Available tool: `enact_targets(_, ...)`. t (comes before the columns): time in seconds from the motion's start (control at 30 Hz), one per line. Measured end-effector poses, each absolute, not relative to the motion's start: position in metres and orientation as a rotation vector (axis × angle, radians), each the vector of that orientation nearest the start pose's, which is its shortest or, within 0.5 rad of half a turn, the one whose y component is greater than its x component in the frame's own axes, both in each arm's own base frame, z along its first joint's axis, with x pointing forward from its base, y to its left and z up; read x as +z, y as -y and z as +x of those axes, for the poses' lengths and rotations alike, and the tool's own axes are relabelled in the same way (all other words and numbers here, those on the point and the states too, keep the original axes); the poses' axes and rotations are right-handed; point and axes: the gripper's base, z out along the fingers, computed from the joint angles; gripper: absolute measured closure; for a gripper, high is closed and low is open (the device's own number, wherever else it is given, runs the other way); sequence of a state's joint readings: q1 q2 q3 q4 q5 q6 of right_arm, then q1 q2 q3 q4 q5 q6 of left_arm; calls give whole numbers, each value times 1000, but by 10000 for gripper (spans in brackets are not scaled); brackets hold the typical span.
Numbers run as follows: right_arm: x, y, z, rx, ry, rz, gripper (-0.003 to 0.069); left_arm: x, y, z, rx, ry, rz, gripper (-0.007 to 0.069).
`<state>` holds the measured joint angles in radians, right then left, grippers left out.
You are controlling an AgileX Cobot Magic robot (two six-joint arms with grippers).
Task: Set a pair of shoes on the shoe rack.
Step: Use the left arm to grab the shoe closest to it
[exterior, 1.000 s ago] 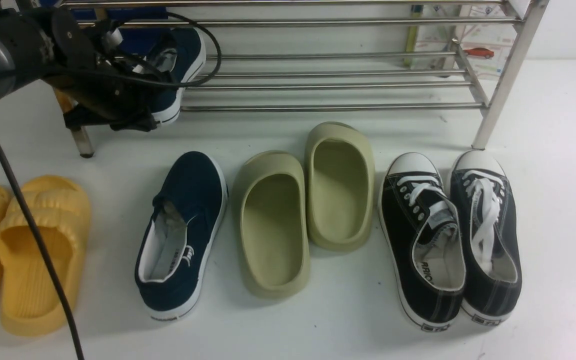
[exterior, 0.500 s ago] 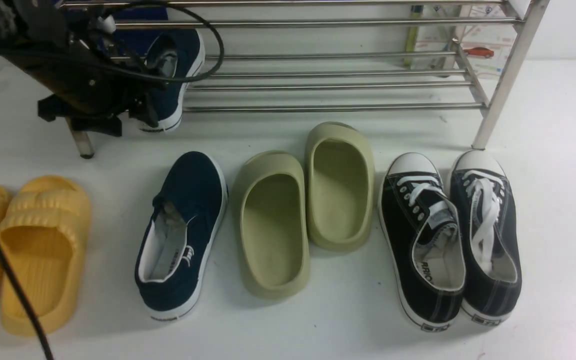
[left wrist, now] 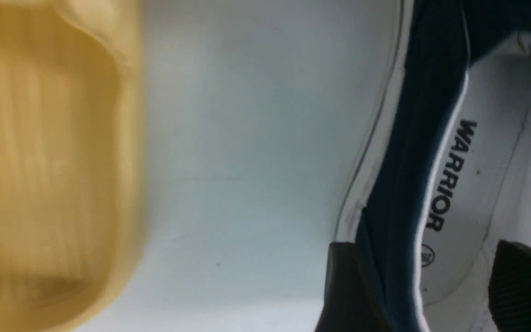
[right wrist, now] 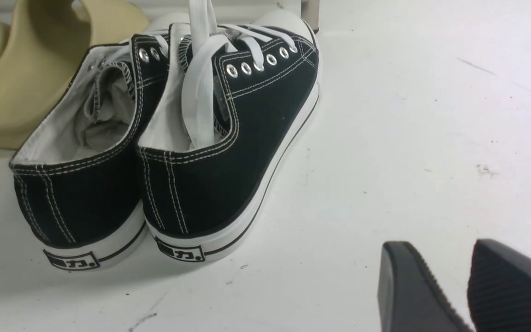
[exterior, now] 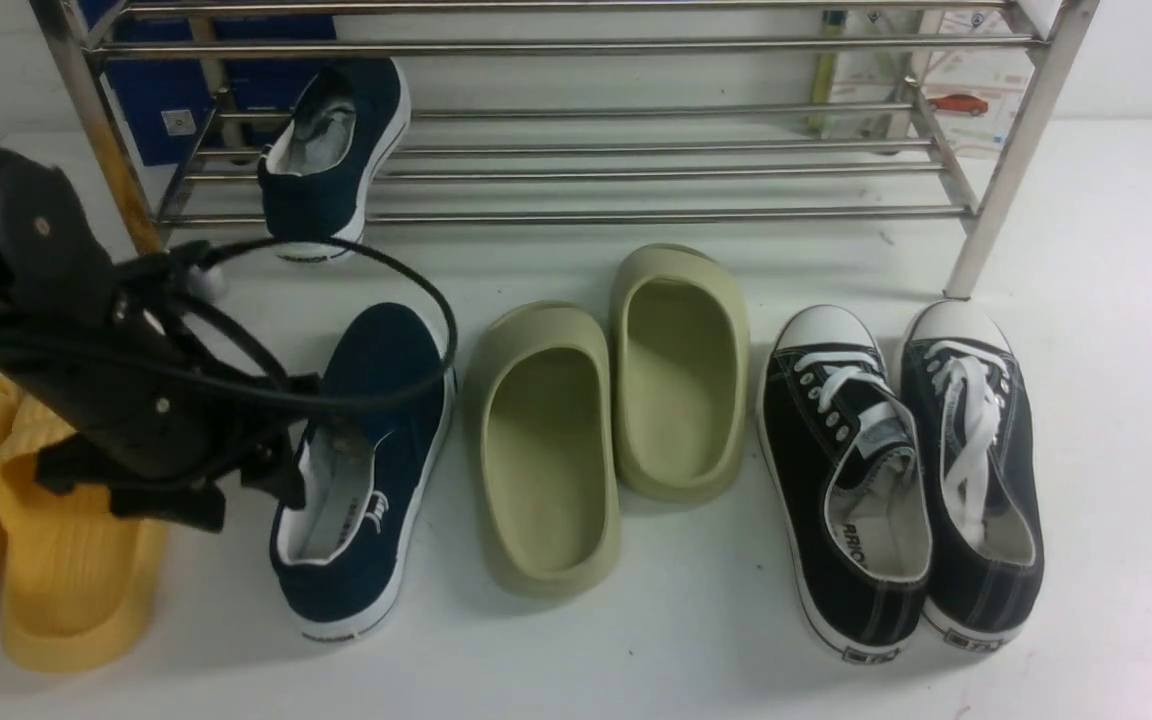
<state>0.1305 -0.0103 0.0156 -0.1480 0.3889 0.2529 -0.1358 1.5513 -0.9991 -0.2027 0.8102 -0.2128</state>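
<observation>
One navy slip-on shoe (exterior: 336, 170) rests on the lower bars of the steel shoe rack (exterior: 636, 213), at its left end, heel toward me. The other navy shoe (exterior: 386, 380) lies on the white table in front of the rack. My left gripper (exterior: 241, 495) hangs open at that shoe's heel end. In the left wrist view the left gripper (left wrist: 424, 258) straddles the side wall of the shoe (left wrist: 408, 161), one finger outside and one over the insole, not closed. My right gripper (right wrist: 436, 263) is open and empty over bare table.
Two olive clogs (exterior: 546, 450) lie right of the table shoe. A pair of black lace-up sneakers (exterior: 846, 480) stands further right, close to the right gripper in its wrist view. Yellow slides (exterior: 76, 590) sit beneath the left arm. The arm's cable loops over the navy shoe.
The left gripper opened and let go of the first navy shoe on the rack. The arm then drew back and came down to the heel of the second shoe.
</observation>
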Motion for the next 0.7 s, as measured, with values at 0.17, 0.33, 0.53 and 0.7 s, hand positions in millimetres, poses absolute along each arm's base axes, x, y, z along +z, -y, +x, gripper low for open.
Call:
enact_targets(0.17, 174, -2, 52, 117, -1875, 25, 419, 196, 64, 294, -292, -2933, -333, 209)
enact_targets(0.33, 174, -2, 52, 117, -1875, 25, 419, 177, 64, 299, -262, -2986, -363, 240)
enact_targets(0.53, 174, -2, 52, 117, -1875, 25, 419, 181, 65, 300, -270, -2996, -353, 542)
enact_targets(0.7, 174, -2, 52, 117, -1875, 25, 419, 196, 65, 296, -287, -2963, -344, 612)
